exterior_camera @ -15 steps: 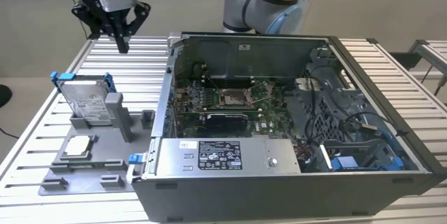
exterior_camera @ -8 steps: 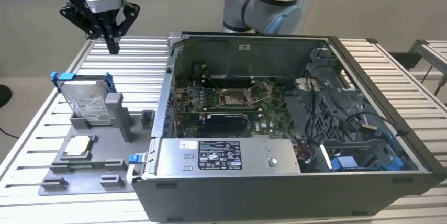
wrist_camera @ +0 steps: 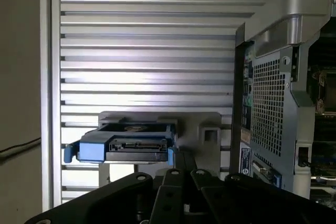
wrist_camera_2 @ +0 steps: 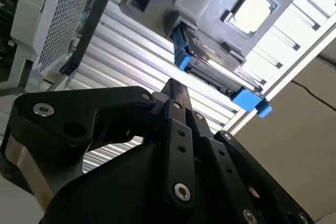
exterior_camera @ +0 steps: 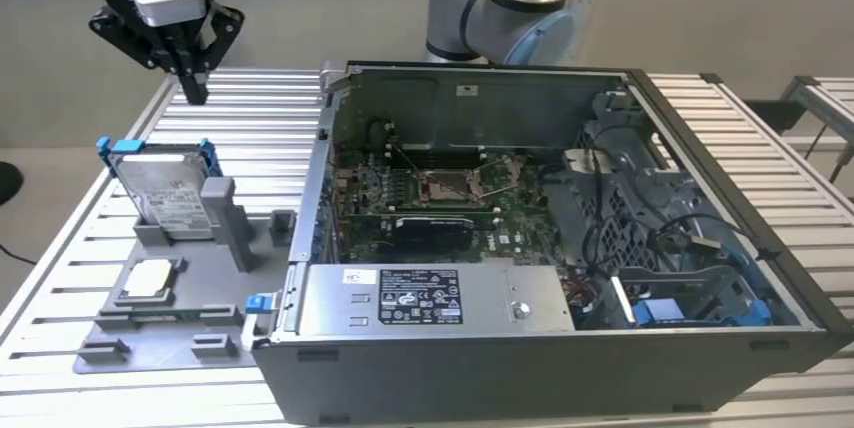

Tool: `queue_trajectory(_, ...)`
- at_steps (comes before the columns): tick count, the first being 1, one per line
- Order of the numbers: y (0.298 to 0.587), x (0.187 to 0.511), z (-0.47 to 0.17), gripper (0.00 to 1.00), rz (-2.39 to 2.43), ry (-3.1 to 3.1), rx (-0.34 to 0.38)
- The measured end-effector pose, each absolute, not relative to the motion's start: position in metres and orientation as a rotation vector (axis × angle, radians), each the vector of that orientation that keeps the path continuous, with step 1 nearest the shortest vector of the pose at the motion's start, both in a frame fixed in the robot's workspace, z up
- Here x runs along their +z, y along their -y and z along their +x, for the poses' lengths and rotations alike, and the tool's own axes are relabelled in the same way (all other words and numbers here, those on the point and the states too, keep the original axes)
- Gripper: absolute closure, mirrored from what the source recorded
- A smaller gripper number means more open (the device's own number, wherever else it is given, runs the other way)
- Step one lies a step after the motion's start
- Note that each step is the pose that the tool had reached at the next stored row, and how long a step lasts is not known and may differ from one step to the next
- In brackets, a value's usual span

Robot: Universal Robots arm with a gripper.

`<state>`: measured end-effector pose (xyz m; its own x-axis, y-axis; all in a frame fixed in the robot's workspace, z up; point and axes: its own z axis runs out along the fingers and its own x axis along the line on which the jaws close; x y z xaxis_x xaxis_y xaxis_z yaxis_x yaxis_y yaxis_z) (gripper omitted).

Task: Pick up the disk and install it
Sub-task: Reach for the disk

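- Hovering over the table (exterior_camera: 254, 98) at the exterior view's left, one end effector (exterior_camera: 196, 88) is clenched on nothing; in the second wrist view its fingers (wrist_camera_2: 177, 111) meet in a single tip.
- One disk (exterior_camera: 167, 193) stands on edge in a grey fixture (exterior_camera: 147, 333), nearer the camera than the end effector and well apart from it. It also appears in both wrist views (wrist_camera_2: 212, 66) (wrist_camera: 131, 142).
- One chip (exterior_camera: 150, 280) lies flat on the same fixture, just beside the disk's stand.
- One open case (exterior_camera: 534, 358) sits at the exterior view's right of the fixture.
- One silver box (exterior_camera: 427, 298) lies along the case's near edge.
- One blue part (exterior_camera: 694, 310) in the case's near corner may be a drive bay; it is hard to tell.
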<state>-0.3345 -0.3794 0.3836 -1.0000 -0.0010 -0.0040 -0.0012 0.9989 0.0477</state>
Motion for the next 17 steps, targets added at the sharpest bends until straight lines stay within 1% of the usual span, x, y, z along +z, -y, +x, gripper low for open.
queue_trajectory(17, 0.384, 0.380, -0.381, 1.00, -0.019, -3.162, 0.079)
